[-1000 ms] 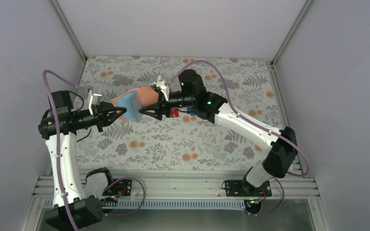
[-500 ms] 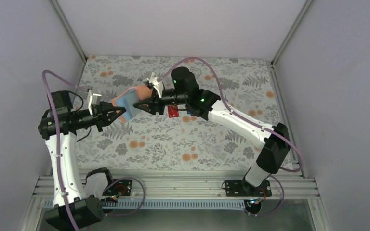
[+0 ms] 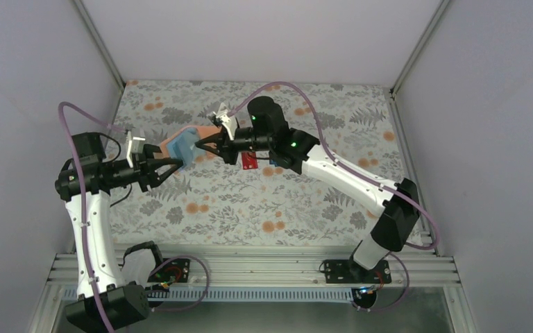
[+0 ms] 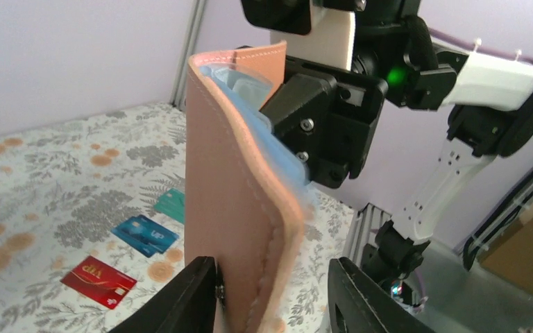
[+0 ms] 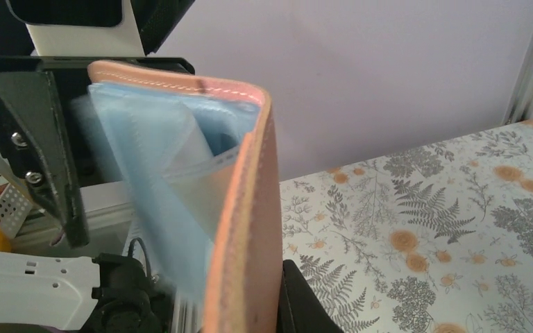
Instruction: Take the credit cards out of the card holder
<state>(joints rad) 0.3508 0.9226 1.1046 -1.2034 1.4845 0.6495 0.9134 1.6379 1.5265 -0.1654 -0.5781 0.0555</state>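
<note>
Card holder [image 4: 239, 208] | right gripper [image 3: 209, 148] clamped on its far end | left gripper [image 4: 272, 300] apart around its near end | risk: lone pinch slips, holder drops onto credit cards [image 4: 144, 234] below

Three cards: red card [image 4: 99, 280], blue card [image 4: 145, 234], teal card [image 4: 172, 205]. One card holder [image 4: 229, 208]. Two grippers: left gripper [image 3: 171, 164], right gripper [image 3: 207, 147].

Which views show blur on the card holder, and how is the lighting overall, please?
Right wrist view: the card holder has its blue lining smeared toward the lower edge, while the patterned table is sharp. Left wrist view: its near edge and blue lining are blurred, but the red card shows its print clearly. Top view: soft, even light, no glare or hard shadows.
</note>
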